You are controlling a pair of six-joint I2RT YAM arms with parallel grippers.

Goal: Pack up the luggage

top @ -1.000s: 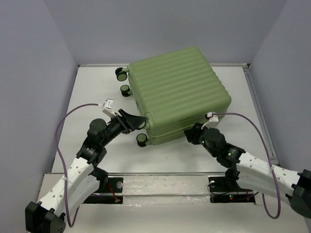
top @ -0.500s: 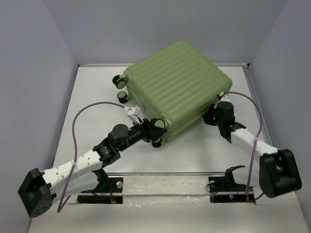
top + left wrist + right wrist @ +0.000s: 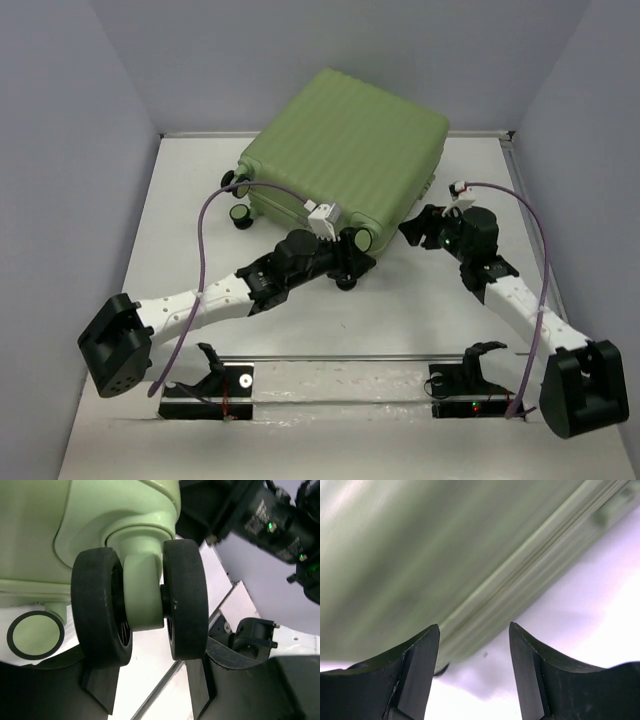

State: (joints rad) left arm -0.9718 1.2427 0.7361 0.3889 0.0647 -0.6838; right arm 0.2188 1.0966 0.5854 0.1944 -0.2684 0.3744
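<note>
White table (image 3: 190,210): luggage (image 3: 345,135) caster (image 3: 142,605) straddled by left pincer (image 3: 150,687); right pincer (image 3: 474,632) alongside.

White flat surface (image 3: 190,220) carries one thing: large light-green ribbed hard-shell suitcase (image 3: 345,140), closed, at far middle, turned askew to the edges, black-and-green caster wheels (image 3: 240,215) on its front side.

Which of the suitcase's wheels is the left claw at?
The big double caster straddled by the left gripper; its neighbour wheel lies off to one side, outside the gripper.
</note>
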